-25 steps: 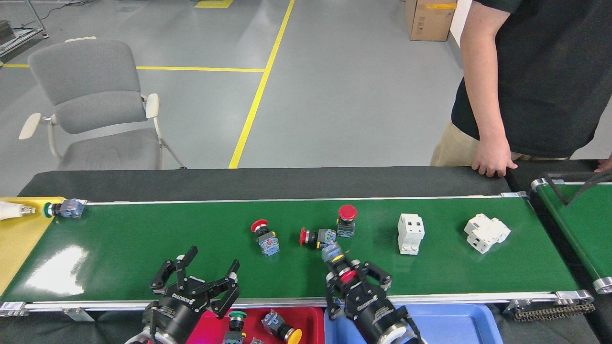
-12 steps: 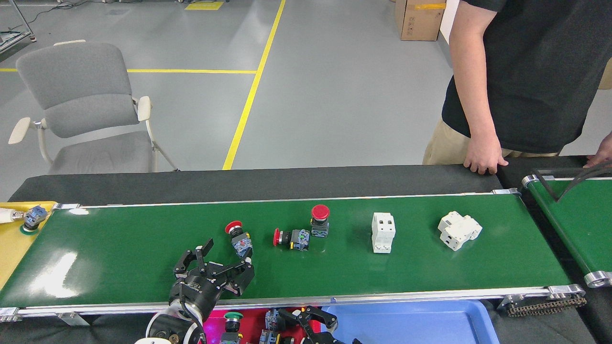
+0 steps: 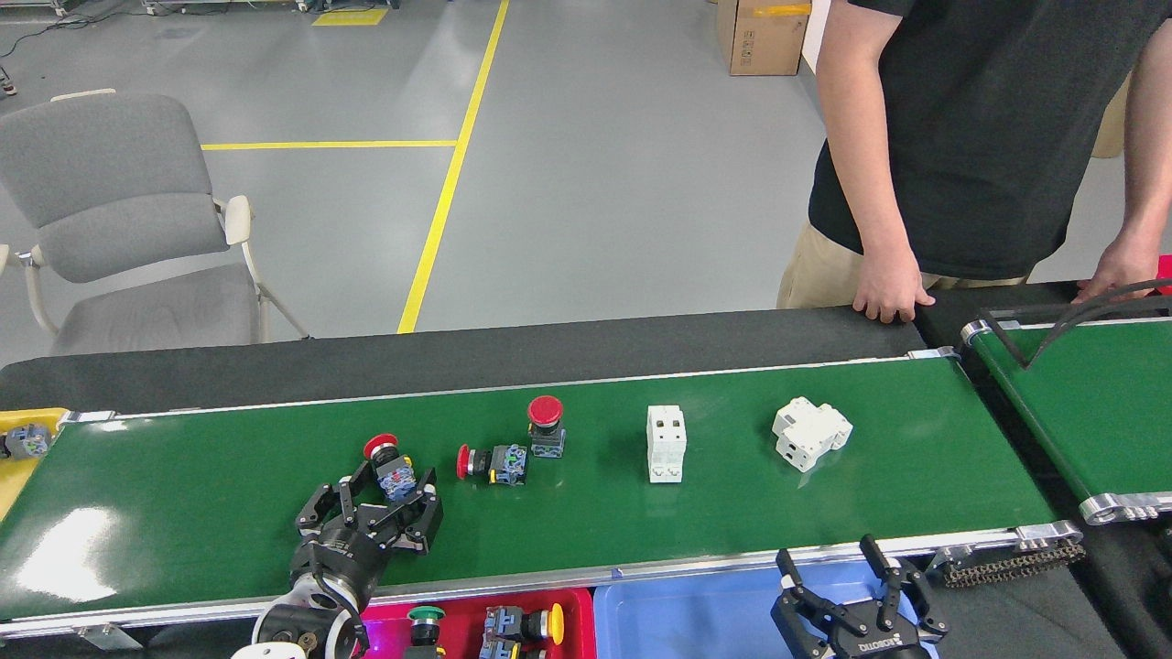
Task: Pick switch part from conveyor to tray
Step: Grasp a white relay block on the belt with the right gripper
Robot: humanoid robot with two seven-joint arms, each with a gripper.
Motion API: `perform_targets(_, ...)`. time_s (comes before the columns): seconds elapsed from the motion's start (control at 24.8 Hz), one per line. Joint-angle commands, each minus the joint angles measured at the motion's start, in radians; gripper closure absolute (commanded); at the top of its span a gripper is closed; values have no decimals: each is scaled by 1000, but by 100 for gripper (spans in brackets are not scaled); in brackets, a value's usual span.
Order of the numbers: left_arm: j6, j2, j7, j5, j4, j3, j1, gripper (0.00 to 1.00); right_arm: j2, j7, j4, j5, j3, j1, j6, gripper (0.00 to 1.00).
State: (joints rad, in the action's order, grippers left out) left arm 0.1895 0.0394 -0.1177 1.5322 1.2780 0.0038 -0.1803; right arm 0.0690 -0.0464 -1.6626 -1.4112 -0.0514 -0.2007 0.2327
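left fingers [image 3: 389, 490] now spread around the red switch part [image 3: 390, 468]; right fingers [image 3: 856, 575] released, now over the blue tray [image 3: 696, 613].

The red tray [image 3: 568, 599] and blue tray [image 3: 696, 613] are cut off by the bottom edge.

Bright even overhead light is bouncing a white glare patch off the conveyor [image 3: 568, 458] near its left end; everything's looking sharp.

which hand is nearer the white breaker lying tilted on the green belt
Right. The right hand sits over the blue tray, just below the tilted white breaker; the left hand is far left, around a red-capped switch.
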Motion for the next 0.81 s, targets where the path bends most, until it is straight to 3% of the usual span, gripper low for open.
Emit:
perform_targets(0.0,15,4,12,-1,21,-5,-8,97,-3,23,-11,-6,71,46,-24,0)
perform_targets(0.2,168,14,10,2,155,-19,42,98,-3,131,58,-11,216,179,-27,0)
perform_targets(0.36,410,108,12,-18,285,-5,131,91,9,172,147,-17,291,274,-41,0)
perform_targets(0.48,596,135,10,-101,359,1,228,72,14,174,202,-19,326,333,-113,0)
perform_targets(0.52,596,135,10,-113,385,1,263,55,12,174,233,-19,341,357,-151,0)
perform_targets(0.61,596,132,10,-116,403,-2,301,4,15,172,306,-17,364,425,-220,0)
perform_targets(0.69,596,129,12,-130,408,-1,306,1,32,172,382,-15,395,484,-251,0)
perform_targets(0.77,596,122,12,-144,411,4,303,0,48,169,448,-17,426,529,-280,7)
